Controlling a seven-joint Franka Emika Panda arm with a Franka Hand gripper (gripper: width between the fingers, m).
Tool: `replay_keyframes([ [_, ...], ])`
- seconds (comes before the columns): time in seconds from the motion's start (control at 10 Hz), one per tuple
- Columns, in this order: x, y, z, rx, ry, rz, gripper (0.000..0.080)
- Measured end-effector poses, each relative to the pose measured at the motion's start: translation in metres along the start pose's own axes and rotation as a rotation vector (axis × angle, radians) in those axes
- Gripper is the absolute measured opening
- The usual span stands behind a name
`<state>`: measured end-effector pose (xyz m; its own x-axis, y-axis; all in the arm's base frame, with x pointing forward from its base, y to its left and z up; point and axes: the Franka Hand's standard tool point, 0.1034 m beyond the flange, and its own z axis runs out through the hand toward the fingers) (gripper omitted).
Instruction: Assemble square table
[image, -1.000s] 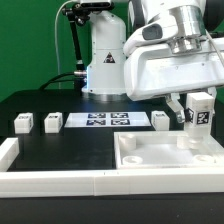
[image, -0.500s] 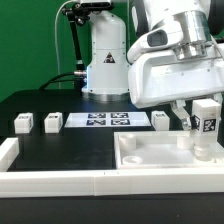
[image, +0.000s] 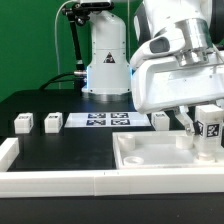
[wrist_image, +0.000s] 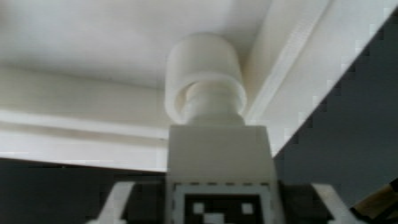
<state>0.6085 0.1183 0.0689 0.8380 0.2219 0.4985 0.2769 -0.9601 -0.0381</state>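
As the gripper (image: 203, 122) clasps one leg (image: 210, 127) firmly between its fingers, this leg stands upright over the near corner of the square slab (image: 160, 160) at the exterior view's right. The slab lies rim-side up by the front edge of the black table (image: 70, 145). Three other legs (image: 52, 122) lie toward the far side, beside the marker board (image: 105, 121).

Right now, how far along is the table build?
Done: the slab lies rim-up, with no leg visibly attached. In hand: the gripper is shut on one leg, held upright at the slab's corner on the exterior view's right; whether it touches, I cannot tell. Left: seat that leg, then the three loose legs lying beside the marker board.
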Motion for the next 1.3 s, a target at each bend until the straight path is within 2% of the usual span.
replay_keyframes([
  [0.2,-0.0046,0.0013,0.0045,-0.005,0.011,0.003,0.0287],
  [0.6,-0.0035,0.0013,0.0058,-0.021,0.07,0.004,0.0287],
  [0.9,-0.0048,0.0013,0.0069,-0.018,0.058,0.005,0.0287],
  [1.0,-0.0049,0.0013,0.0069,-0.018,0.058,0.005,0.0447],
  [1.1,-0.005,0.0013,0.007,-0.018,0.058,0.005,0.0574],
  [1.2,-0.0051,0.0012,0.0071,-0.017,0.058,0.005,0.0574],
  [1.3,-0.0051,0.0012,0.0071,-0.017,0.058,0.005,0.0632],
])
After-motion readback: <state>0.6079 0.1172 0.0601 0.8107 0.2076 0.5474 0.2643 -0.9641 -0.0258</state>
